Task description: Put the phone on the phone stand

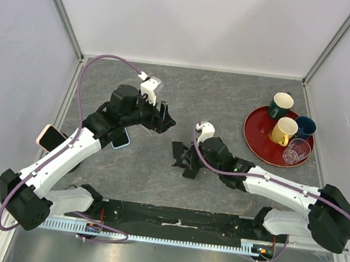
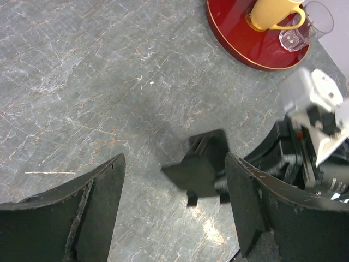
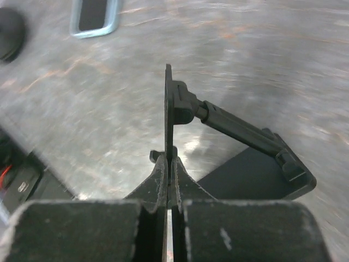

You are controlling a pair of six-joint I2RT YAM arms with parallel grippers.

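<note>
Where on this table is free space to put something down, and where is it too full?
The table is bare at the far middle, between the left hand and the red tray; also near, between the folding stand and the arm bases. Crowded: the centre around the right hand, and the left edge with the pink phone.

phone (image 1: 50,136) far left, folding stand (image 1: 179,152) centre, cups (image 1: 283,130) on tray (image 1: 258,131) right

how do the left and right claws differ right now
The left claw is open, the right claw shut. The left claw holds nothing; the right claw pinches the thin upright plate of the black folding stand. Both are dark and close to that stand.
</note>
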